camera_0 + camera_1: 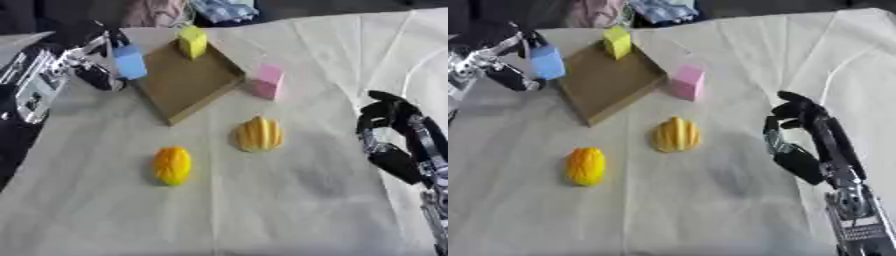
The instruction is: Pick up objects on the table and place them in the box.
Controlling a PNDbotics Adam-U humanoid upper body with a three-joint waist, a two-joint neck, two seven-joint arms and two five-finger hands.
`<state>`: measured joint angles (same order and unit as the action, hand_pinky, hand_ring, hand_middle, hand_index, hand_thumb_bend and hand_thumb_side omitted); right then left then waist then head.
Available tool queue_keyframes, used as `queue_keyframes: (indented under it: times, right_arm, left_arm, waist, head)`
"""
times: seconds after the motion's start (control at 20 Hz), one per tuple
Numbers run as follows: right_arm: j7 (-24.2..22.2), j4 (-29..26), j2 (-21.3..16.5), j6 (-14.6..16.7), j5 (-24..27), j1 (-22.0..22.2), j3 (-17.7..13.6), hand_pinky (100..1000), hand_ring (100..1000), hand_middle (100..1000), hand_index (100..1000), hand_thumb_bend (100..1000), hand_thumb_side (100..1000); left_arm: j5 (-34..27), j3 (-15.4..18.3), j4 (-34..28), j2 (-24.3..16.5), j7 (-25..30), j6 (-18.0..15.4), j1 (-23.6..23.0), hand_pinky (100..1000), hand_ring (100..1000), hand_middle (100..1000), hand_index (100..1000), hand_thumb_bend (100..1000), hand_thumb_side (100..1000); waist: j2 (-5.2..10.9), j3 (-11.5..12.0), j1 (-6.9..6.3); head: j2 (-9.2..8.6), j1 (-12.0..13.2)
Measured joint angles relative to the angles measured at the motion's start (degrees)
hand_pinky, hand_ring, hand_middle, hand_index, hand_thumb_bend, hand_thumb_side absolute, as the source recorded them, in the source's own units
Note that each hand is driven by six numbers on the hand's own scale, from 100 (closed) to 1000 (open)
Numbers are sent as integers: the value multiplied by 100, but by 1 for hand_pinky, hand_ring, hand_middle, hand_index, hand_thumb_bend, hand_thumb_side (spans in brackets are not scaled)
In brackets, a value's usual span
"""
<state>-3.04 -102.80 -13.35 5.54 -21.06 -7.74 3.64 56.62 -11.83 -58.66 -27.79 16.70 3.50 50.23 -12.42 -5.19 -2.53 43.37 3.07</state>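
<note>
Right hand [802, 145] sits nearest, at the right edge over the worktop [289, 210], fingers curled in, holding nothing. Idle by the look of it.

Next out: orange oval piece [172, 165], lying loose on the cloth left of centre. Just beyond it and to the right, a yellow ribbed shell-shaped piece [259, 134]. Both look like toy food, so probably light and rigid. The oval is smooth and rounded and could roll or squirt out of a pinch; I'd take it across the short axis. The ribs on the shell piece should give better purchase; I'd grip across its width.

Pink block [268, 81] stands just beside the right rim of the box [188, 85], outside it. Flat faces, likely foam or light plastic; opposing sides are the easy hold.

Yellow block [193, 42] is at the far corner of the box; can't tell whether it's fully inside or perched on the rim.

Left hand [96, 62] is at the box's left edge, fingers closed around a blue block [131, 61], held upright over the rim and not yet set down.

Count: three blocks (blue, yellow, pink), two rounded pieces, one shallow brown box. Three items are clearly outside the box.
</note>
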Motion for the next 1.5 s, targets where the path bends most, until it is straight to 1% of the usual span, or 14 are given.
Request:
queue_keyframes:
  times: [0.15,0.25,0.35,0.4,0.45,0.6,0.65,0.75,0.85,1.0,1.1,1.2,1.35,1.5]
  right_arm:
    - [-16,1,0,12,5,1,19,661,707,649,870,100,406]
    - [-27,1,0,17,9,1,30,662,707,649,870,100,407]
    - [-36,1,1,14,18,0,32,662,707,649,870,100,407]
    - [-43,1,1,17,22,0,34,662,707,649,870,100,407]
    - [-53,1,2,21,26,0,38,662,707,649,870,100,407]
    - [-70,1,2,26,33,0,53,662,707,649,870,100,407]
    - [-71,1,2,26,34,-1,59,662,707,649,870,100,407]
    - [-71,2,2,26,34,-1,64,662,707,649,871,100,407]
    - [-72,2,2,26,35,-1,64,662,707,649,871,100,407]
    - [-72,2,3,26,35,-1,63,662,707,650,871,100,407]
    - [-69,2,4,25,35,-3,59,662,707,650,871,100,406]
    - [-61,2,4,21,35,-8,31,662,707,650,871,100,405]
    - [-30,2,3,8,34,-30,-2,662,707,650,872,100,403]
    - [-3,1,-6,0,27,-64,-25,663,707,651,873,100,400]
  left_arm:
    - [301,99,345,188,-217,133,71,682,613,647,793,494,224]
    - [458,159,494,264,-350,233,107,688,623,662,804,535,278]
    - [577,210,603,332,-486,339,133,692,627,669,809,547,298]
    - [616,234,646,362,-558,390,136,692,628,670,809,552,304]
    - [641,257,682,380,-629,438,140,697,636,682,818,585,340]
    - [661,293,742,420,-824,567,145,710,655,707,834,603,368]
    - [661,296,744,420,-870,604,146,728,682,735,856,633,408]
    - [661,302,747,420,-909,656,147,759,726,773,879,654,450]
    - [662,303,753,418,-863,706,148,783,755,805,889,670,467]
    - [664,329,682,396,-763,774,148,786,755,804,889,680,480]
    - [598,345,510,316,-728,800,141,781,745,795,883,690,490]
    - [425,358,155,152,-715,797,55,770,727,778,874,690,492]
    - [-59,381,-635,-193,-727,811,-212,744,687,746,850,681,486]
    - [-774,498,-1672,-569,-847,907,-620,723,649,710,827,666,469]
  waist:
    - [0,-46,0]
    - [0,-62,0]
    - [0,-82,0]
    - [0,-89,0]
    - [0,-102,0]
    - [0,-116,0]
    - [0,-116,0]
    - [0,-118,0]
    - [0,-118,0]
    - [0,-108,0]
    - [0,-90,0]
    - [0,-43,0]
    - [0,26,0]
    - [0,80,0]
  head:
    - [21,38]
    - [41,58]
    - [42,82]
    - [42,88]
    - [42,91]
    - [42,101]
    - [42,106]
    - [42,111]
    - [42,112]
    - [42,111]
    - [41,101]
    - [40,77]
    - [38,30]
    - [33,-17]
